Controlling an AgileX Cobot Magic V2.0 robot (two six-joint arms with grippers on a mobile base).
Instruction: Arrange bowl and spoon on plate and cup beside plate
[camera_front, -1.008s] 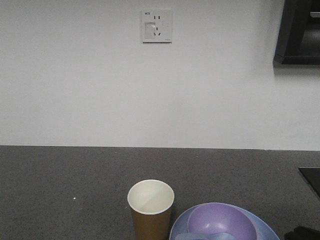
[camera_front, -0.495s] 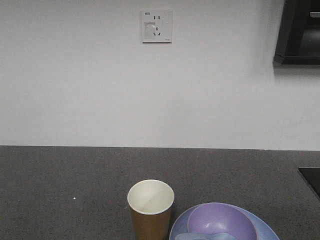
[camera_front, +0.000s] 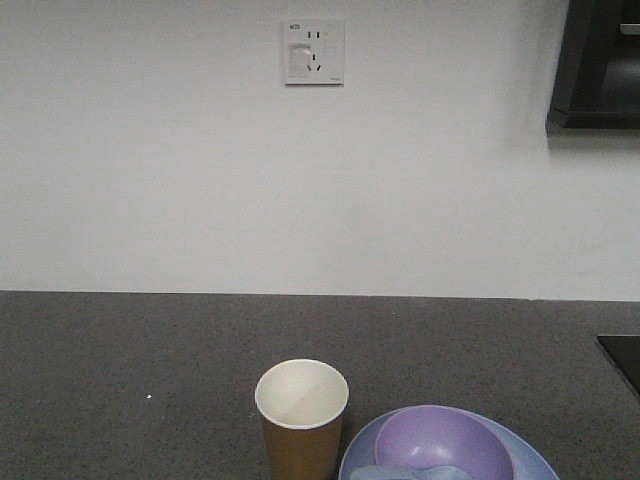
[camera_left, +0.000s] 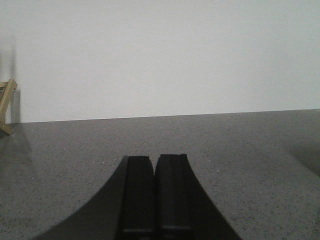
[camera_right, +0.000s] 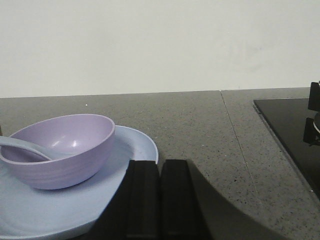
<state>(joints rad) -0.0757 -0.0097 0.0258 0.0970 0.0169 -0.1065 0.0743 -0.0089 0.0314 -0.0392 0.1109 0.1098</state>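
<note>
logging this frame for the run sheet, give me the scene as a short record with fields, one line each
surface: dark speckled counter
plate: periwinkle plate flat on counter
bowl: lavender bowl upright on plate
spoon: pale spoon resting in bowl, handle over its rim
cup: brown paper cup upright, empty, just beside plate
left gripper: jaws shut, holding nothing
right gripper: jaws shut, holding nothing
wall: socket

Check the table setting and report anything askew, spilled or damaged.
Nothing stands out. The bowl sits upright on the plate, the spoon rests inside the bowl, and the cup stands upright beside the plate. No spills or damage show.
</note>
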